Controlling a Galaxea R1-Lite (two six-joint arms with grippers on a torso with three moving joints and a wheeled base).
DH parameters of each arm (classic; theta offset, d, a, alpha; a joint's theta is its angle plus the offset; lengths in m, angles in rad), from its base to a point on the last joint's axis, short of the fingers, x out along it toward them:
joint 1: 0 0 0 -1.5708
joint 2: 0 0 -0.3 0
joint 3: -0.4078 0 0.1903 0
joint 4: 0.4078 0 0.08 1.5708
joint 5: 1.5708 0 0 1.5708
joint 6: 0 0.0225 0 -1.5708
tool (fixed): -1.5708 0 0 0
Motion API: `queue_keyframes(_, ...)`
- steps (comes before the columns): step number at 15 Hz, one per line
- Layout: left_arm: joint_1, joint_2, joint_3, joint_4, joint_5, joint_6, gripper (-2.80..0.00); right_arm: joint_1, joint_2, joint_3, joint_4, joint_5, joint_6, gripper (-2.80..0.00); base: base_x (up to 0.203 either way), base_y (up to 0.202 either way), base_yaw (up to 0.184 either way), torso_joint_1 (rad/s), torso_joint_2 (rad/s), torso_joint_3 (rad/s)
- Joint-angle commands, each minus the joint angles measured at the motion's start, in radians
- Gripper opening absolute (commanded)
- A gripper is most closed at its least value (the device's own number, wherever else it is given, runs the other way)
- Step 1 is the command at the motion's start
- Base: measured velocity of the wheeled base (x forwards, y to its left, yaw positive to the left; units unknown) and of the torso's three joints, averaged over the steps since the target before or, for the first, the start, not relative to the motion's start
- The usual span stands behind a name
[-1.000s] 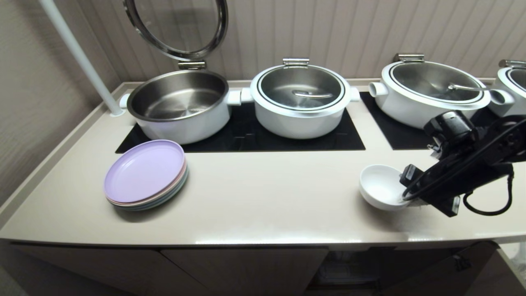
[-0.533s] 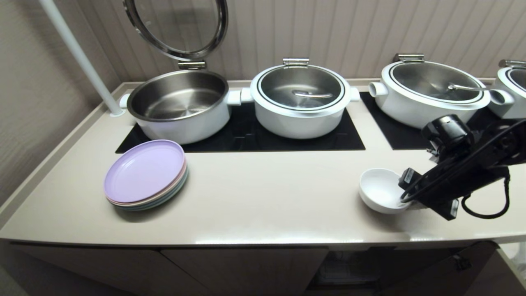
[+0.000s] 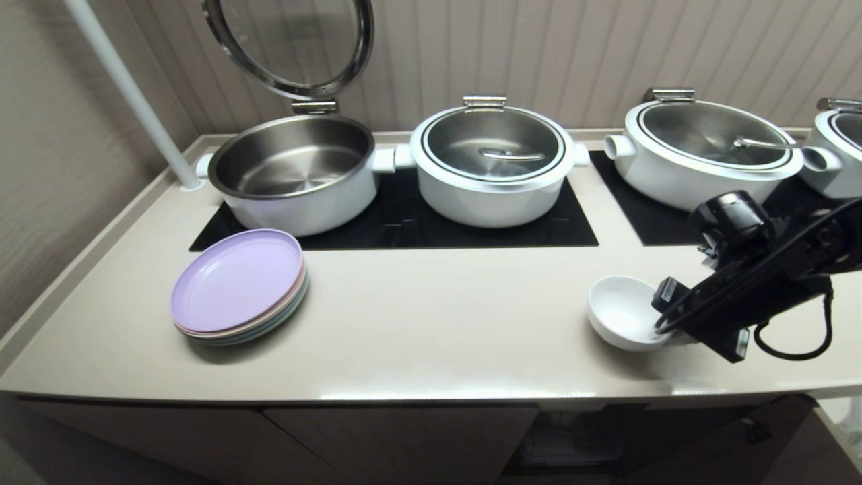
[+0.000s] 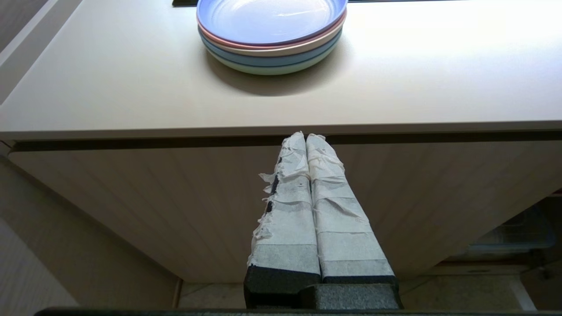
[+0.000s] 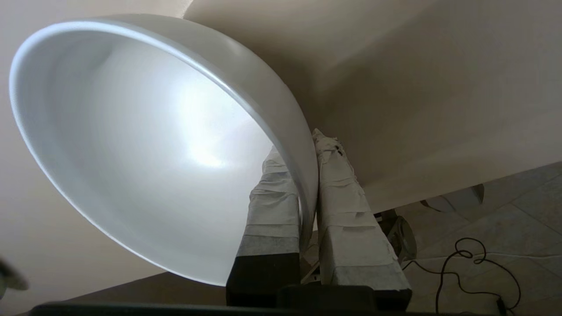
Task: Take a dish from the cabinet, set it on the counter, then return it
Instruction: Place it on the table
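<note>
Dish (image 3: 621, 312) is lowered slightly over the last second, now tilted at the counter (image 3: 431, 323) right front, rim clamped by right pincer (image 3: 663, 330); set-down nearly done, release pending.

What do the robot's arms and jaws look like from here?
The right arm is black, with a round black housing and a looping black cable. Both the right gripper and the left gripper have black bases and tapered jaws wrapped in wrinkled white tape, frayed on the left.
</note>
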Motion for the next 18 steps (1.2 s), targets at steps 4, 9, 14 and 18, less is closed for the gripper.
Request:
queue_keyframes(4,0.000,0.000,0.000,0.000,0.000,0.000,-2.80,-0.001,0.005,0.023,-0.033,0.000,0.006,-2.80,0.000,0.000,0.000,0.000,0.00,0.000)
queue_keyframes(9,0.000,0.000,0.000,0.000,0.000,0.000,-2.80,0.000,0.007,0.011,-0.034,0.001,0.007,-2.80,0.000,0.000,0.000,0.000,0.00,0.000)
queue_keyframes(14,0.000,0.000,0.000,0.000,0.000,0.000,-2.80,0.001,0.007,0.003,-0.034,0.003,0.007,-2.80,0.000,0.000,0.000,0.000,0.00,0.000)
queue_keyframes(18,0.000,0.000,0.000,0.000,0.000,0.000,-2.80,0.000,0.007,0.004,-0.033,0.004,0.009,-2.80,0.000,0.000,0.000,0.000,0.00,0.000)
